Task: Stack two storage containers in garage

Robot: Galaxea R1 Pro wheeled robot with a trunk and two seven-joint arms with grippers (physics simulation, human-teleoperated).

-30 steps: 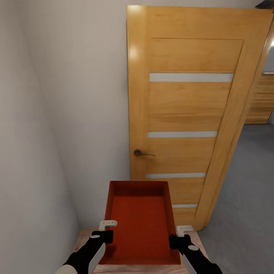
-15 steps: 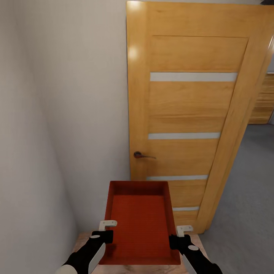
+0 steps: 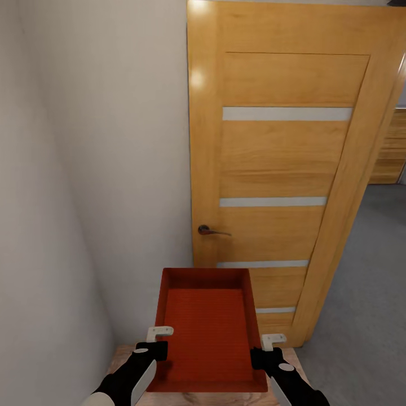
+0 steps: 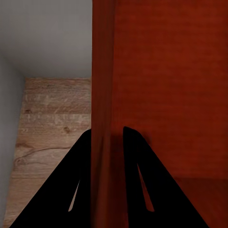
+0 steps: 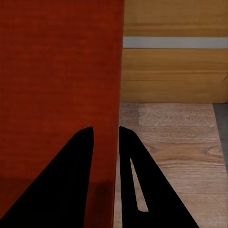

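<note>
Gripping the unlabelled storage container (image 3: 207, 330), left tool (image 3: 151, 351) and right tool (image 3: 260, 357).

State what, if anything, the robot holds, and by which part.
The bin, held by its two long side walls: left claw on one, right claw on the other.

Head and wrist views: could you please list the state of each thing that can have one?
Storage container: empty, upright, held level above the wood floor.
Left hand: shut on the container's left wall.
Right hand: shut on the container's right wall.
Wooden door: swung open, grey floor visible past its edge.
</note>
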